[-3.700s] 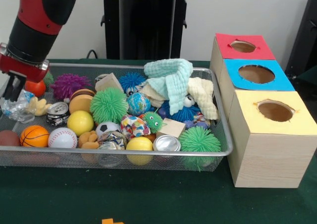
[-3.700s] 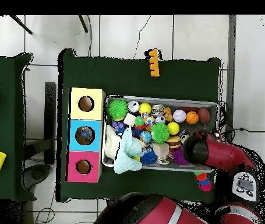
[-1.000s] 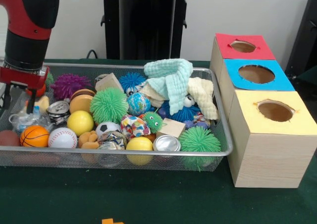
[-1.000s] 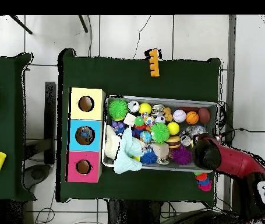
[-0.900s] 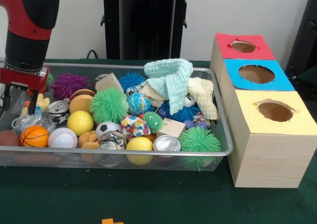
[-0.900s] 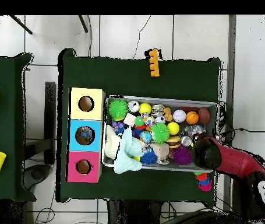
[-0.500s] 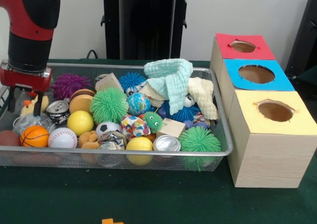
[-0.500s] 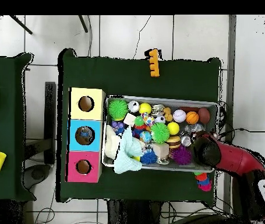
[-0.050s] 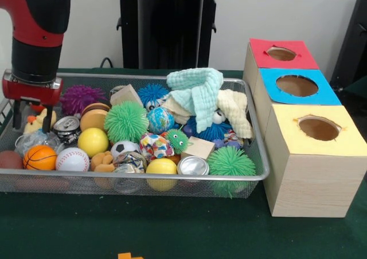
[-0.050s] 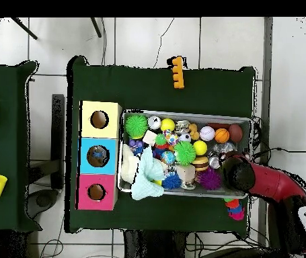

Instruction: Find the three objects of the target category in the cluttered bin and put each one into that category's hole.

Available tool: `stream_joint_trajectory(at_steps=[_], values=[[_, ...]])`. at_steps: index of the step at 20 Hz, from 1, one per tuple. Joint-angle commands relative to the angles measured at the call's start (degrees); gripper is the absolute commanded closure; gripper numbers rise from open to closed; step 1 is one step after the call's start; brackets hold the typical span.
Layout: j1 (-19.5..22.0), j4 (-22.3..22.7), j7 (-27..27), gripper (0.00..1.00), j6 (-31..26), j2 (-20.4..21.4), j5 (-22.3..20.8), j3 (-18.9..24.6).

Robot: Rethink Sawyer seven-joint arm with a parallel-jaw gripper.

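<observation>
Three boxes (image 9: 298, 121) with red, blue and yellow tops stand in a row touching the wire bin's (image 9: 252, 176) end, their holes facing up so that a thing lifted from the bin need only be carried sideways and dropped. The bin sits on the green worktop (image 9: 172, 230), heaped with balls, spiky toys, cloths and cans, which hides much of the lower layer. At its far end from the boxes the pincer (image 9: 33, 114) hangs fingers down, spread apart and holding nothing, astride a small yellow duck toy (image 9: 34, 120) beside a crumpled clear plastic piece (image 9: 31, 138). Which category is wanted cannot be told.
</observation>
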State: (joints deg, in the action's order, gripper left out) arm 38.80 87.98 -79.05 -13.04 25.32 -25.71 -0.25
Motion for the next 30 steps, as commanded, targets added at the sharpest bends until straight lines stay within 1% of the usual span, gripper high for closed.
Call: stream_joint_trajectory(at_steps=[1, 3, 5, 8, 9, 12, 14, 15, 17, 18, 19, 21, 22, 23, 24, 25, 26, 30], values=[[0.9, 5.5, 1.1, 0.00, -5.6, -1.0, -2.8, 6.3], [0.3, 4.8, 0.3, 0.00, -5.0, -1.4, -2.8, 5.8], [-1.0, 4.6, -1.3, 0.00, -3.3, -1.6, -3.1, 4.4], [-4.7, 3.0, -5.2, 0.00, -0.9, -2.7, -3.1, 0.7], [-5.4, 2.5, -5.9, 0.00, -0.4, -3.1, -3.0, 0.0], [-7.3, 1.8, -7.1, 0.00, 1.0, -3.9, -3.1, -2.3], [-9.5, 1.2, -6.8, 0.00, 3.2, -4.0, -4.8, -4.3], [-10.9, 0.7, -5.9, 0.00, 5.5, -4.4, -6.7, -5.2], [-11.9, 1.5, -4.1, 0.00, 15.8, -4.5, -11.1, -5.6], [-11.8, 2.6, -3.0, 0.00, 18.8, -4.0, -13.1, -5.0], [-11.6, 3.5, -2.4, 0.00, 19.4, -3.5, -14.5, -4.6], [-9.6, 4.9, 0.6, 0.00, 19.9, -1.7, -19.8, -0.6], [-7.3, 5.4, 2.8, 0.00, 18.8, -0.9, -23.3, 3.5], [-5.3, 5.6, 4.5, 0.00, 16.2, -0.1, -25.2, 6.9], [-3.1, 5.9, 6.3, 0.00, 14.8, 0.2, -28.3, 10.8], [-3.0, 5.9, 5.7, 0.00, 14.3, -0.3, -29.0, 10.8], [-2.2, 6.1, 5.3, 0.00, 14.6, -0.2, -31.1, 12.0], [-3.0, 5.3, 2.8, 0.00, 13.3, -0.5, -32.3, 11.2]])
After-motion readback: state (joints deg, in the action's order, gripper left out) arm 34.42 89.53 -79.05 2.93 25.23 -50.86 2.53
